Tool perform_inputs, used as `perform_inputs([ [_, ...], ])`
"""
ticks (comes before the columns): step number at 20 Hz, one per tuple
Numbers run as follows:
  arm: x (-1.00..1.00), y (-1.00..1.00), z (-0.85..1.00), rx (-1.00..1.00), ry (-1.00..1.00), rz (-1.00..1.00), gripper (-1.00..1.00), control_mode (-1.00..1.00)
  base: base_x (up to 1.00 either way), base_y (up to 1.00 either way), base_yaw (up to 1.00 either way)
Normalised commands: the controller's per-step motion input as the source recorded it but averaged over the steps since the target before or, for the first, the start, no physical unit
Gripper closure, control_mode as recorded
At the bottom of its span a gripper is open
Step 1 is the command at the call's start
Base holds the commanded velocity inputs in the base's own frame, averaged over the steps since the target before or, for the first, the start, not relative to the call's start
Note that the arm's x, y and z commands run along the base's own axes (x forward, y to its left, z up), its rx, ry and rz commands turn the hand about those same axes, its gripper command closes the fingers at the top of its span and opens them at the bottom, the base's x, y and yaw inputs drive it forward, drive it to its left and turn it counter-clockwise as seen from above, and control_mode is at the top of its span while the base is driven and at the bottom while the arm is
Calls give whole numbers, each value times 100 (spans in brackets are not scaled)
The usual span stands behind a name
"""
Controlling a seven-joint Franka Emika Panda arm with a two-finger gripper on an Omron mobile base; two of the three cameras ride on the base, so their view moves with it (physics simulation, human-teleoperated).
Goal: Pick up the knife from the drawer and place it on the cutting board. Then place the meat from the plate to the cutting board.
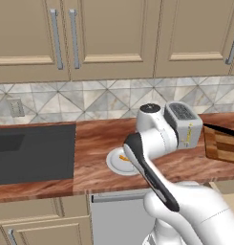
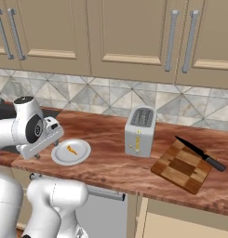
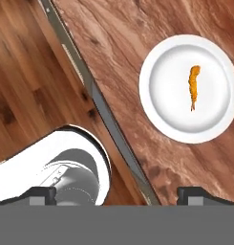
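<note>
On the desk (image 2: 110, 162), the knife (image 2: 199, 153) is already lying across the cutting board (image 2: 181, 166), while the meat (image 3: 194, 87) is sitting on the plate (image 3: 159, 103). Empty and fully spread, the claw (image 3: 117, 195) is hovering beside it; that thin strip risks slipping between closing tips.

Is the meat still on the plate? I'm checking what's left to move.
Yes, the orange meat lies on the white plate, while the knife rests across the cutting board.
</note>
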Motion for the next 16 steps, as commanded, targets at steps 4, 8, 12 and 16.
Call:
perform_inputs([
  [4,27,0,-26,0,0,5,-100,-100,0,0,0],
  [8,29,0,-16,0,0,2,-100,-100,0,0,0],
  [12,29,0,-13,0,0,0,-100,-100,0,0,0],
  [16,29,0,-9,0,-2,0,-100,-100,0,0,0],
])
